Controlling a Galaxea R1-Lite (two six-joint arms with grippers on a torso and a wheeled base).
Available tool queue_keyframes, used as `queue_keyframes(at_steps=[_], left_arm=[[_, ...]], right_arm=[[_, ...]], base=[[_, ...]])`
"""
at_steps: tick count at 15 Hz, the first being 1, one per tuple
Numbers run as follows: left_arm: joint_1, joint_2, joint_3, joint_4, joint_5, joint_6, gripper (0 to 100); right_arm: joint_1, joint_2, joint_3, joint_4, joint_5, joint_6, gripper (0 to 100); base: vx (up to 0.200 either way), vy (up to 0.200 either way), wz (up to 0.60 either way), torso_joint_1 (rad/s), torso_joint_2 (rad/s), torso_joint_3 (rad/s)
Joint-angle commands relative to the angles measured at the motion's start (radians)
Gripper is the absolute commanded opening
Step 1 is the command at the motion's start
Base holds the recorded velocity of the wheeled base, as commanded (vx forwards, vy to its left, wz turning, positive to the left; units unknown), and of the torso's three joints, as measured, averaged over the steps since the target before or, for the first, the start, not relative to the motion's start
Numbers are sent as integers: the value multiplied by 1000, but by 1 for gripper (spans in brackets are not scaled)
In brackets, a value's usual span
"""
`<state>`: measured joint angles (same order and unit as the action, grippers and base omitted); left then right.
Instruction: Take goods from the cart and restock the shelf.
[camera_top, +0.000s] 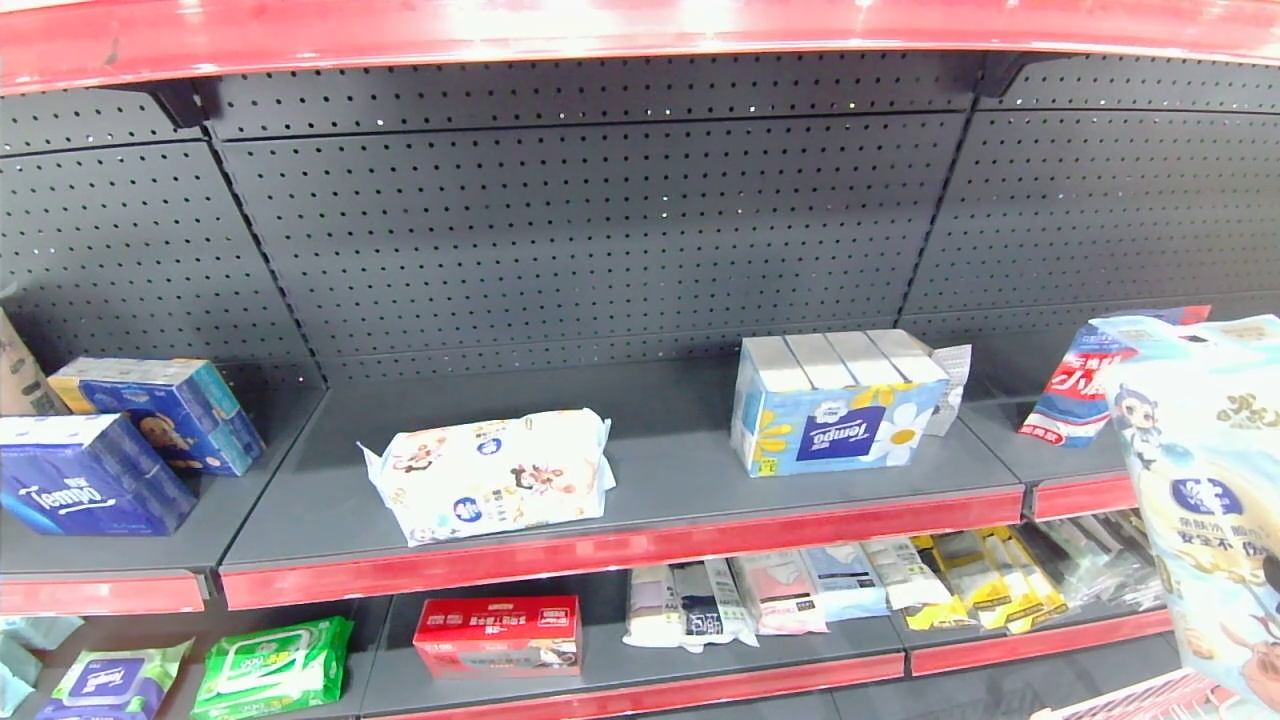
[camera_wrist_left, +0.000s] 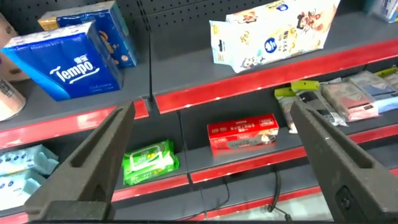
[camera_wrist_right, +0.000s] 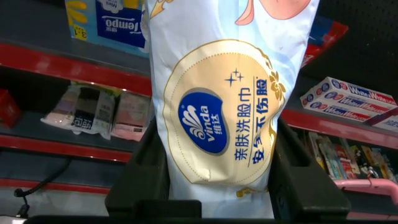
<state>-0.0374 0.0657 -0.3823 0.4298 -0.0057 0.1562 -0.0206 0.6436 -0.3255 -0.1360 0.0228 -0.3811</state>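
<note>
Cartoon-print tissue pack (camera_top: 1205, 500) is held roughly upright by R gripper (camera_wrist_right: 217, 155), jaws clamped on both sides of its lower part. Pack is seen at far right, in front of shelf (camera_top: 620, 546), not resting on it. L gripper (camera_wrist_left: 212, 109) is spread wide, facing lower level w/ red box (camera_wrist_left: 242, 132) and green wipes pack (camera_wrist_left: 149, 163). On mid level, white cartoon pack (camera_top: 495, 475) is laid flat. Flower-print tissue block (camera_top: 835, 415) is stood well apart to its right. Blue tissue packs (camera_top: 85, 485) are at left.

O/h glare on top shelf (camera_top: 640, 25); edges bowed.
</note>
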Motion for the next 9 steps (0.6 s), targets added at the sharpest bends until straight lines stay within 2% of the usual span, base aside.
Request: queue_keyframes(at_steps=[1, 9], left_arm=[[1, 6, 0, 0, 0, 0, 100], [-1, 8, 2, 0, -3, 0, 100]], right_arm=[[-1, 8, 0, -1, 0, -1, 0], [-1, 16, 2, -1, 0, -1, 0]], base=[[0, 0, 0, 0, 0, 0], [0, 0, 0, 0, 0, 0]])
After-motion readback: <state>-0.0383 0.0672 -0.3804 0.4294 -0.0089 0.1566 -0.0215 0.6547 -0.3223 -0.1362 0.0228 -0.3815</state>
